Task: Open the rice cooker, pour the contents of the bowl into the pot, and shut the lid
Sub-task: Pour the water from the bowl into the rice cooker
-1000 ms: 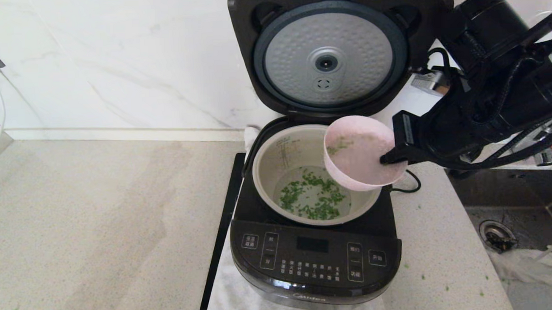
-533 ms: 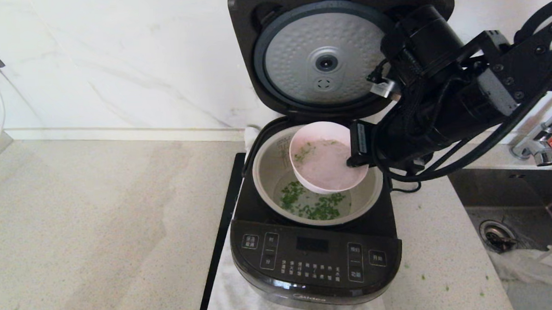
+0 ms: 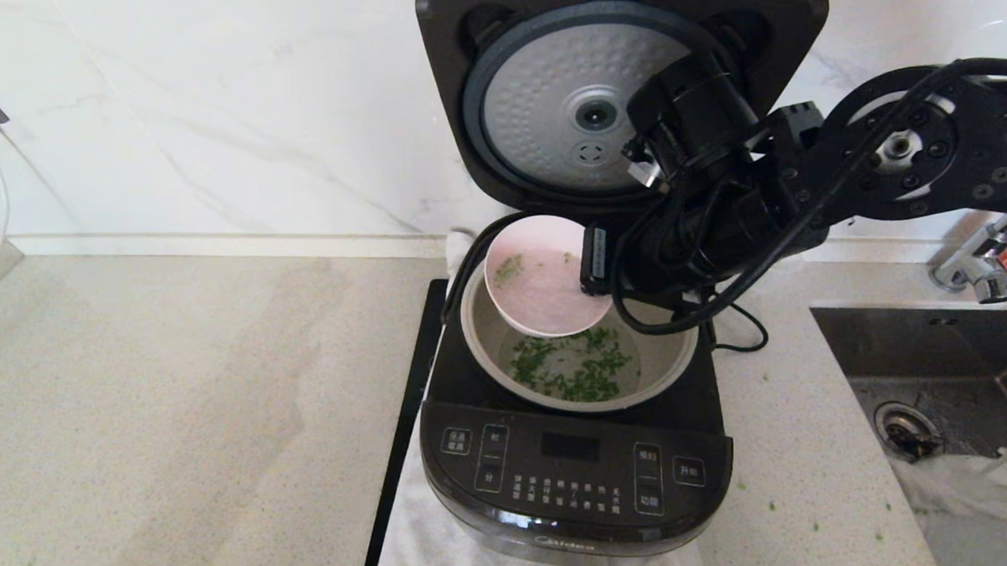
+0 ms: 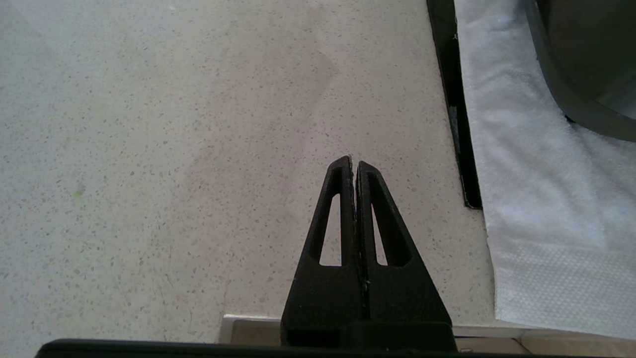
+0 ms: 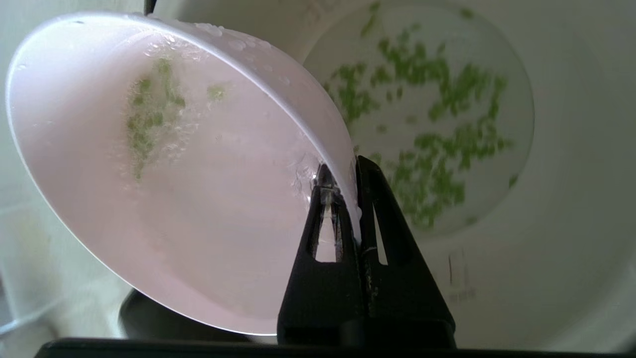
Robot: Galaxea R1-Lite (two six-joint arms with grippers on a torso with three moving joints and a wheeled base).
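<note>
Speckled counter (image 3: 181, 411): right hand (image 5: 348, 171) pinches bowl (image 3: 545, 277) rim, bowl tipped, mouth toward camera, over pot (image 3: 665, 365); left hand (image 4: 354, 164) closed, empty.

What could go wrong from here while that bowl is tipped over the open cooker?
1. The right gripper pinches only the wet rim of the bowl; it might slip into the pot.
2. Green bits cling inside the bowl, so the pour may end incomplete.
3. The right arm sits close in front of the raised lid; a careless retreat could knock it down.

The left gripper is parked over the counter.
</note>
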